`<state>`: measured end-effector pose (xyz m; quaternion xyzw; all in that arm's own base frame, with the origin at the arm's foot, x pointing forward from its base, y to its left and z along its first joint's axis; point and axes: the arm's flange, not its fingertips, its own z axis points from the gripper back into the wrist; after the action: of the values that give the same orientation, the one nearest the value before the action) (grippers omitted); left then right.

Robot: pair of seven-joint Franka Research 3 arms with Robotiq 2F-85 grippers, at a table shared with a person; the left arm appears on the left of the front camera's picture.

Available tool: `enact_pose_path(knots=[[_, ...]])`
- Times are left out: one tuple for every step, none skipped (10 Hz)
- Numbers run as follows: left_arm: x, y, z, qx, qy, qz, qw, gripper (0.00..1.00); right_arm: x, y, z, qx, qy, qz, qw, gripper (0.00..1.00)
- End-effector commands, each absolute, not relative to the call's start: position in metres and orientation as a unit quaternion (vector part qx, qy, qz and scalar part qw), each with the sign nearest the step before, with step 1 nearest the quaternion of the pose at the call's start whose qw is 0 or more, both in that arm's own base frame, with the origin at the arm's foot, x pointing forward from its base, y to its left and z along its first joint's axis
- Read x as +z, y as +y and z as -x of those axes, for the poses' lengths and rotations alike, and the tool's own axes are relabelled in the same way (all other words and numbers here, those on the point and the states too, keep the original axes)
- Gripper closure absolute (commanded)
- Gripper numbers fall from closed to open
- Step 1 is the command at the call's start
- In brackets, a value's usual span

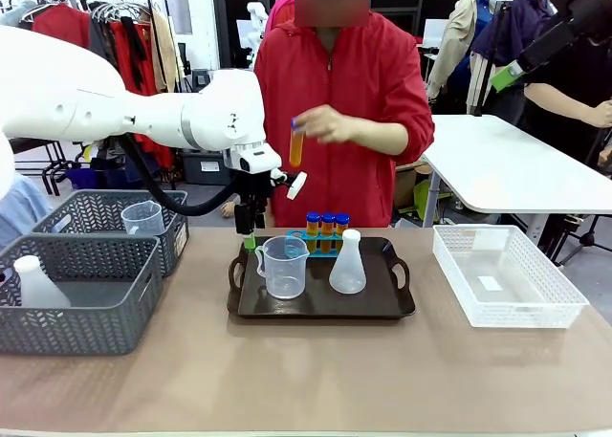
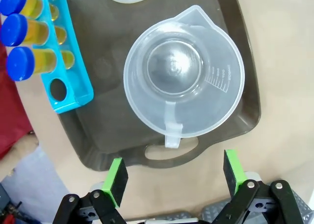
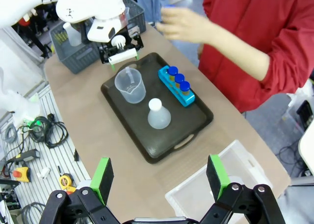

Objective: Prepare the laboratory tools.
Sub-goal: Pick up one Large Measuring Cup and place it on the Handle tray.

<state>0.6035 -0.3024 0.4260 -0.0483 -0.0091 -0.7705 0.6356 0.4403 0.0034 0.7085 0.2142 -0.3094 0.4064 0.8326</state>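
Observation:
A clear handled measuring beaker [image 1: 283, 265] [image 2: 184, 77] stands at the left end of a dark tray [image 1: 320, 308]. Just left of it, over the tray's handle, my left gripper [image 1: 251, 234] [image 2: 174, 172] is open and holds nothing. A translucent white conical flask [image 1: 347, 265] [image 3: 159, 115] stands beside the beaker. Behind them, the small blue tube rack [image 1: 323, 238] [image 2: 68, 82] carries three orange-filled, blue-capped tubes [image 2: 22, 33]. The person's hand [image 1: 325, 123] holds another such tube [image 1: 296, 142] above the tray. My right gripper [image 3: 159, 176] hovers high over the table, open and empty.
Two grey woven baskets [image 1: 81, 294] stand at the left; one holds a white flask [image 1: 36, 282], the other a clear beaker [image 1: 142, 217]. A white mesh bin [image 1: 507, 274] sits at the right. Bare tabletop lies in front of the tray.

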Motion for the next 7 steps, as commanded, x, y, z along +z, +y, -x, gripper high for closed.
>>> enact_pose_path(knots=[[0.437, -0.284, -0.588, -0.772, -0.033, 0.053, 0.633, 0.0, 0.71, 0.004, -0.44, 0.409, -0.314, -0.218, 0.829, 0.0], [0.449, -0.273, -0.587, -0.767, -0.046, 0.056, 0.638, 0.0, 0.71, 0.004, -0.44, 0.409, -0.314, -0.218, 0.829, 0.0], [0.465, -0.265, -0.578, -0.761, -0.053, 0.057, 0.644, 0.0, 0.71, 0.004, -0.44, 0.409, -0.314, -0.218, 0.829, 0.0], [0.479, -0.258, -0.574, -0.752, -0.065, 0.051, 0.654, 0.0, 0.71, 0.004, -0.44, 0.409, -0.314, -0.218, 0.829, 0.0], [0.495, -0.246, -0.57, -0.744, -0.062, 0.049, 0.663, 0.0, 0.71, 0.004, -0.44, 0.409, -0.314, -0.218, 0.829, 0.0], [0.517, -0.235, -0.563, -0.734, -0.049, 0.054, 0.675, 0.0, 0.71, 0.004, -0.44, 0.409, -0.314, -0.218, 0.829, 0.0], [0.535, -0.226, -0.558, -0.73, -0.061, 0.042, 0.679, 0.0, 0.71, 0.004, -0.44, 0.409, -0.314, -0.218, 0.829, 0.0]])
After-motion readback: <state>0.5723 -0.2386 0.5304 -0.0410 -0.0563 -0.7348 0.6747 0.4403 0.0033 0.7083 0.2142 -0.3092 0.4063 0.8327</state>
